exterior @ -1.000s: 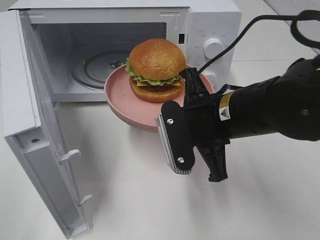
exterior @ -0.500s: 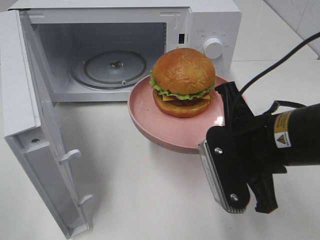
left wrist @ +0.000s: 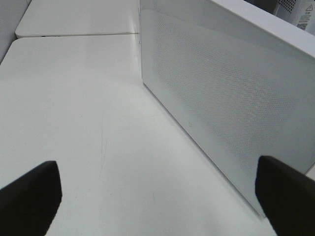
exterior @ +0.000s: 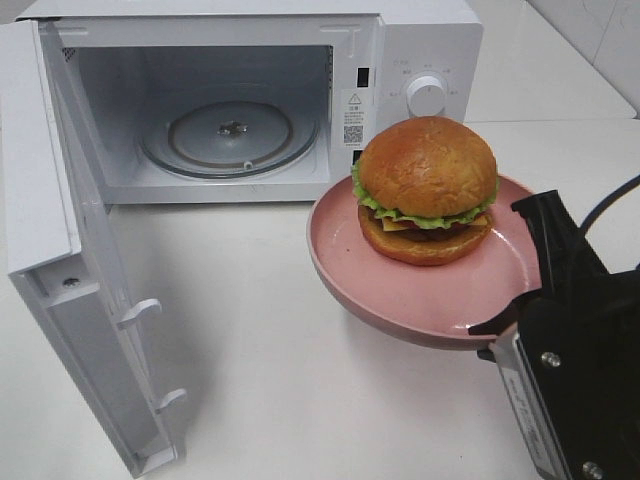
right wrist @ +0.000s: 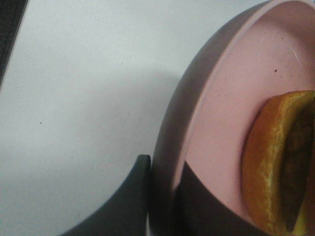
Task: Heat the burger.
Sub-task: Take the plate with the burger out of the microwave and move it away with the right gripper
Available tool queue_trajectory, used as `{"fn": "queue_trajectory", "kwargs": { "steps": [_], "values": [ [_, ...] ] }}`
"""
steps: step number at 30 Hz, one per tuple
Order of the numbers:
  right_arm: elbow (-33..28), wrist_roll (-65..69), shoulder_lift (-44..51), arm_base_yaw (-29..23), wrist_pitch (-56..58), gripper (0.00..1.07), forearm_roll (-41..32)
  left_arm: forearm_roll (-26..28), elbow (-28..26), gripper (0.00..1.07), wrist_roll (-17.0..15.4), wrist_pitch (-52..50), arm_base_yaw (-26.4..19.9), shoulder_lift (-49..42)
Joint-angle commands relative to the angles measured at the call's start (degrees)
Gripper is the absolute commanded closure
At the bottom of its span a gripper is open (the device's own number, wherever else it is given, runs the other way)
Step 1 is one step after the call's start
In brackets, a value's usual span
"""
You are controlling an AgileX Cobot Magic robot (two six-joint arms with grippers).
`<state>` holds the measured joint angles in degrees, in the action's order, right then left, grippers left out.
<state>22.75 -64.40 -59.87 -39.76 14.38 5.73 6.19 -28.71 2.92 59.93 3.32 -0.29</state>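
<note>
In the high exterior view, the burger (exterior: 427,188) is sitting on the pink plate (exterior: 350,270), and the right end effector (exterior: 515,312) is pinching the plate's near rim, carrying plate and burger together well above the white surface (exterior: 300,400); gripping the rim rather than the bun is keeping the food level and untouched. The plate is hovering in front of the control panel of the microwave (exterior: 420,60), to the right of the open cavity, and the burger is being carried away from the microwave. The microwave door (exterior: 60,250) is standing swung wide to the left, leaving the glass turntable (exterior: 230,140) bare and reachable, which the plate is moving away from. The left end effector is not appearing in this view. In the left wrist view, the left end effector (left wrist: 157,196) is showing two dark fingertips (left wrist: 29,201) spread wide with nothing between them, looking along the surface at a white perforated panel (left wrist: 221,98) of the microwave, most likely the opened door; it seems to be waiting beside the door, perhaps to close it afterwards. In the right wrist view, the right end effector (right wrist: 162,196) is clamping narrowly on the plate rim (right wrist: 172,123), one finger (right wrist: 133,196) under the outer wall and the other over the inside, with the burger's bun edge (right wrist: 266,162) lying close beside the grip.
</note>
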Motion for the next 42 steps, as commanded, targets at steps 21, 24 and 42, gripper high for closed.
{"fn": "queue_trajectory", "kwargs": {
  "steps": [21,24,42],
  "values": [
    [-0.5,28.2,15.9,0.2,18.2,1.07,22.5,0.1,0.1,0.06,0.0,-0.4,-0.1,-1.1],
    [-0.5,34.2,15.9,0.2,20.9,1.07,26.7,0.1,0.1,0.06,0.0,-0.4,-0.1,-1.1],
    [-0.5,62.9,15.8,0.2,33.6,1.07,37.3,0.1,0.1,0.06,0.0,-0.4,-0.1,-1.1]
  ]
}}
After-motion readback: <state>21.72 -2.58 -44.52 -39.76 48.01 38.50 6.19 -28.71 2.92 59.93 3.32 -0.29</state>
